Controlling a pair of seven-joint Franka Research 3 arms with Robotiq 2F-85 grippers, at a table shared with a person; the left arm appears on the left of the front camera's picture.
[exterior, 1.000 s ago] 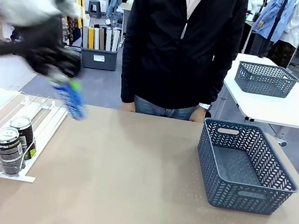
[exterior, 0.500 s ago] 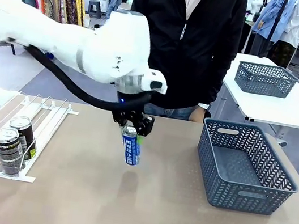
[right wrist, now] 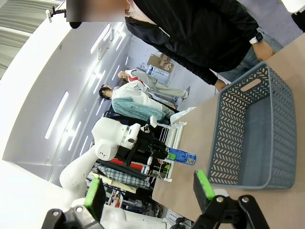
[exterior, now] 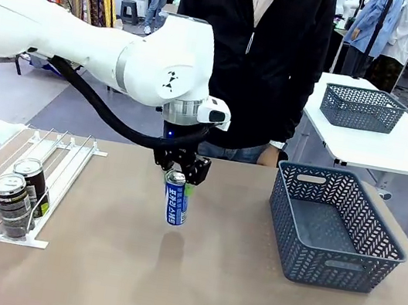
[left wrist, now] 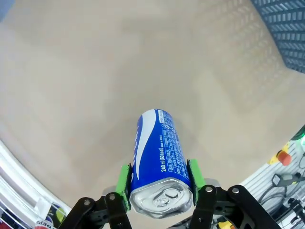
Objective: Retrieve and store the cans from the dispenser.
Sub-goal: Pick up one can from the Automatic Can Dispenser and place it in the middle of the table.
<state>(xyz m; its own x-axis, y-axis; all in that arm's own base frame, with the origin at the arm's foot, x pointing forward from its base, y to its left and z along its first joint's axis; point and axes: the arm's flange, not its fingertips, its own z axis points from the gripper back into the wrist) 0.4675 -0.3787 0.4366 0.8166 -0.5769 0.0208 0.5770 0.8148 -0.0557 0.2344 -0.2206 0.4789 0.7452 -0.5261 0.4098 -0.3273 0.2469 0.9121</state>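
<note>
Your left gripper (exterior: 178, 173) clamps a blue can (exterior: 175, 201) by its top, near upright above the table (exterior: 188, 291), likely so it stands when set down there, with the basket (exterior: 323, 271) off to its right; the rack (exterior: 62, 156), holding three more cans (exterior: 14, 199), lies to its left; your right gripper (right wrist: 148, 192) gapes wide, empty.

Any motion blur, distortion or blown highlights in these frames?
Front view: sharp, no smear on the left hand or the blue can it grips; soft shadow on the table below. Left wrist view: can crisp, wide-angle lens bends the dispenser rails. Right wrist view: rolled sideways, ceiling lights blown out, right hand open in the foreground.
</note>
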